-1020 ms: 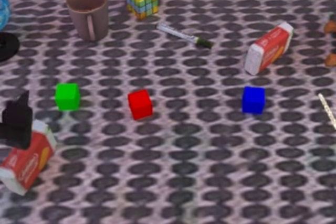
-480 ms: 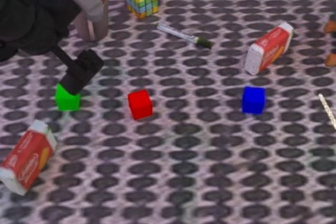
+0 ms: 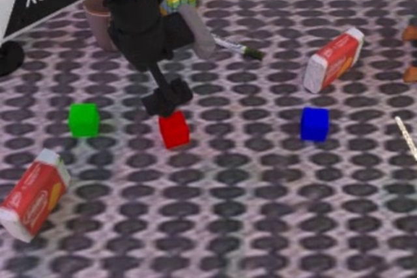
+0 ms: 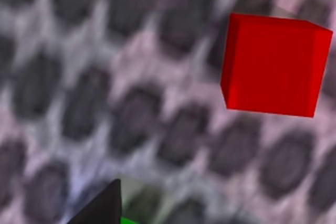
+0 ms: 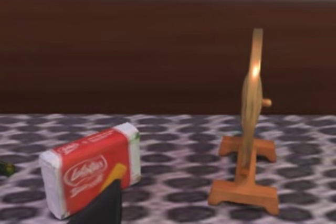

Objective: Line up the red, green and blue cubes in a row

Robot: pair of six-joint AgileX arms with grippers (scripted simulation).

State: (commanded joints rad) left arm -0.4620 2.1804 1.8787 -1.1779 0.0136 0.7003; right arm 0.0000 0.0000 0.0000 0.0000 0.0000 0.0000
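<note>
Cubes lie roughly level across the tabletop (image 3: 260, 213) but unevenly spaced: green cube (image 3: 84, 120), red cube (image 3: 174, 129), blue cube (image 3: 315, 124) well apart. Left end effector (image 3: 167, 97) hovers at red, holding nothing; finger spread unclear.

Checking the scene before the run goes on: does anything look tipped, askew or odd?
Nothing is spilled or damaged. Both cartons and the marker lie at a slant, and the left gripper hangs by the red cube.

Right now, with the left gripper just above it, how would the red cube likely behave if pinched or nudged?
The red cube looks rigid with flat, square faces, so it should probably slide, not roll. It sits flat, so tipping seems unlikely. The left gripper hovers beside its far edge.
</note>
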